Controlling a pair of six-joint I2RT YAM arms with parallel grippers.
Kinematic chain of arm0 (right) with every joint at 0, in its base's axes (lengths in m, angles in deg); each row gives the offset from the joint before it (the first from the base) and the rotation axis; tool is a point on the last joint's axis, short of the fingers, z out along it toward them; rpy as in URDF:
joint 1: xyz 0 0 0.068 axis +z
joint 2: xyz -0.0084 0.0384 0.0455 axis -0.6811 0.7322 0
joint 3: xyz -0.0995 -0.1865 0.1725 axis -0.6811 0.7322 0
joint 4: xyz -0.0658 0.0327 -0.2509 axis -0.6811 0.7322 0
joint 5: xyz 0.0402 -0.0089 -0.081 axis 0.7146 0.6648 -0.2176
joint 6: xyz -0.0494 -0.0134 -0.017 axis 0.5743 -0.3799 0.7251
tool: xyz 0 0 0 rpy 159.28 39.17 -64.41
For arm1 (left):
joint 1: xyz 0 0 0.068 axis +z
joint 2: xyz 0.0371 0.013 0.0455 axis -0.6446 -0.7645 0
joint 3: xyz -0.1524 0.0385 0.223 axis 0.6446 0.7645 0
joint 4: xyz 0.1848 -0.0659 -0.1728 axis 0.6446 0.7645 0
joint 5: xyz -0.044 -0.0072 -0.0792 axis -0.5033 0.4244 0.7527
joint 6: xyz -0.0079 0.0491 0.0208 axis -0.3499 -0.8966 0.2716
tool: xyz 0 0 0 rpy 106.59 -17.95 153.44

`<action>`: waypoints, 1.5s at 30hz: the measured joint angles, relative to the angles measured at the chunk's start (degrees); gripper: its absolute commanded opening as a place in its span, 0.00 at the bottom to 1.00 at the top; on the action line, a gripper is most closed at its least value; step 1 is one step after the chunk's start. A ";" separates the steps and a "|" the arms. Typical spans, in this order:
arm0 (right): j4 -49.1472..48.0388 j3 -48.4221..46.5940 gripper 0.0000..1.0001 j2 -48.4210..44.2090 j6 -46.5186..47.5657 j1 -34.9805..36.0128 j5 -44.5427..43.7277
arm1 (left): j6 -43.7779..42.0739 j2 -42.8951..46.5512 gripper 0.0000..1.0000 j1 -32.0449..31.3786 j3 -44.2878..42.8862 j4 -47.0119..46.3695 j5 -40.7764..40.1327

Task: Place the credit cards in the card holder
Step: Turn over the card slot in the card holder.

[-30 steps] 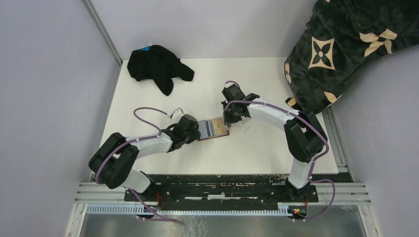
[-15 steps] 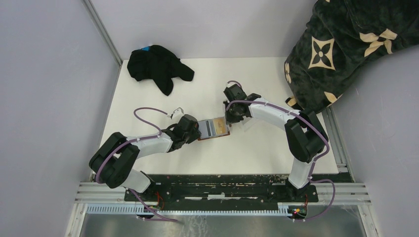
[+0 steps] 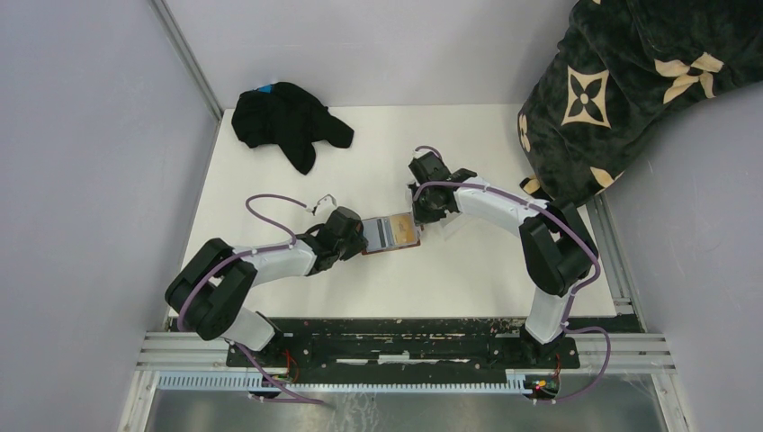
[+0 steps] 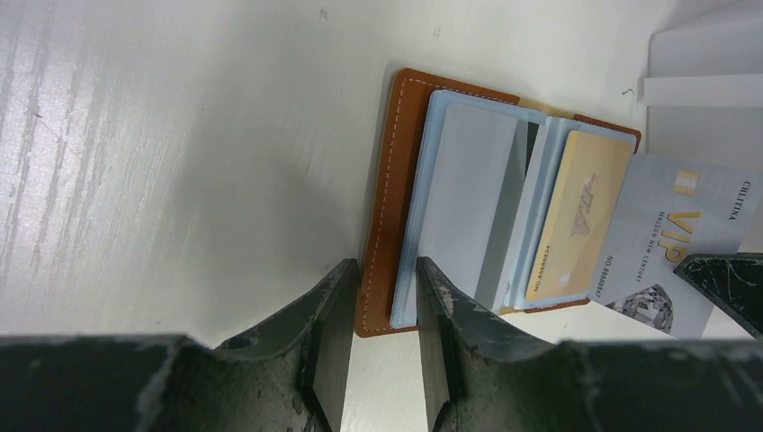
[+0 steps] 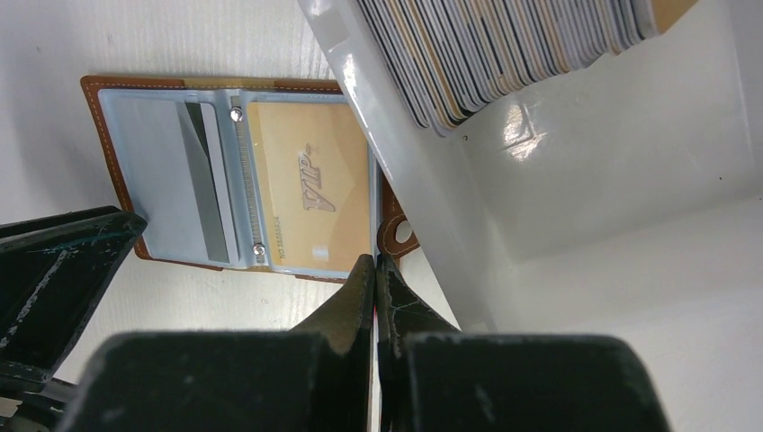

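On white desk (image 3: 270,180) between both arms, card holder (image 4: 399,180) open flat: grey card (image 5: 157,171) in left sleeve, gold card (image 5: 306,189) in right. Just beside, clear tray (image 5: 436,171) packed with row of cards (image 5: 504,45). Left gripper (image 4: 385,270) jaws apart astride holder's corner; cannot tell whether clamping. Right gripper (image 5: 373,263) jaws pressed together on grey VIP card (image 4: 666,234) at holder's snap edge. At far left corner, black cloth (image 3: 286,117); far right, dark patterned blanket (image 3: 630,81); grey walls (image 3: 90,135)

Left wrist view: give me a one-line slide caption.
Left gripper rests at the open card holder, gold card slotted; right gripper holds a grey VIP card alongside.
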 measured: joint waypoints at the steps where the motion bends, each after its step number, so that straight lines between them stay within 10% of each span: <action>1: 0.09 -0.04 0.01 0.00 0.15 -0.09 0.00 | 0.00 -0.07 0.40 0.00 -0.07 -0.02 0.00; 45: 1.60 -1.27 0.01 -0.24 1.53 -1.33 -0.09 | 0.74 -2.08 0.40 -0.13 -1.33 -1.22 0.07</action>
